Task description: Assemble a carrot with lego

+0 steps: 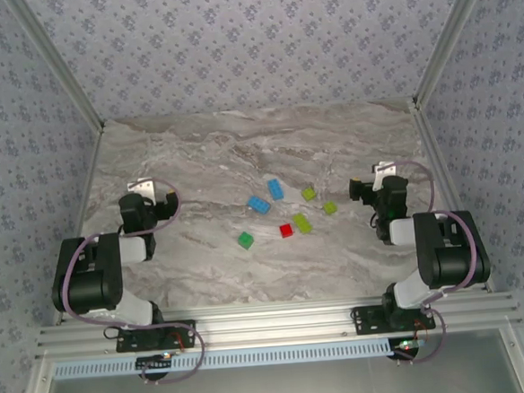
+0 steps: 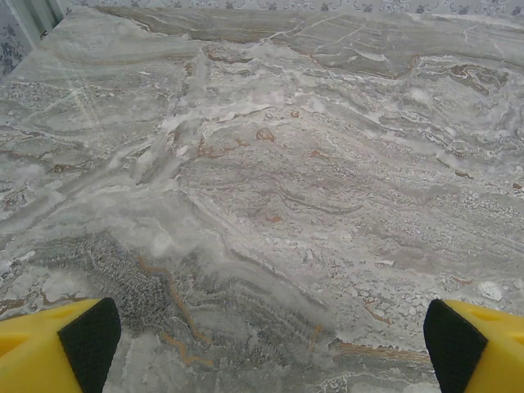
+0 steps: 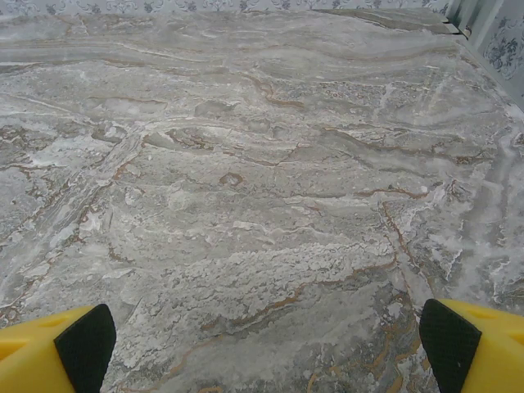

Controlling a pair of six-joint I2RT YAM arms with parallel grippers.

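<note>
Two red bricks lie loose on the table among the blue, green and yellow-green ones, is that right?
No. The top external view shows one red brick loose on the table, among the blue bricks, green brick and yellow-green bricks.

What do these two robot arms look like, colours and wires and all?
The left arm and right arm are chunky black segments with white sections, on black base plates. A lilac cable loops along each. The jaws are bright yellow with black pads inside.
</note>
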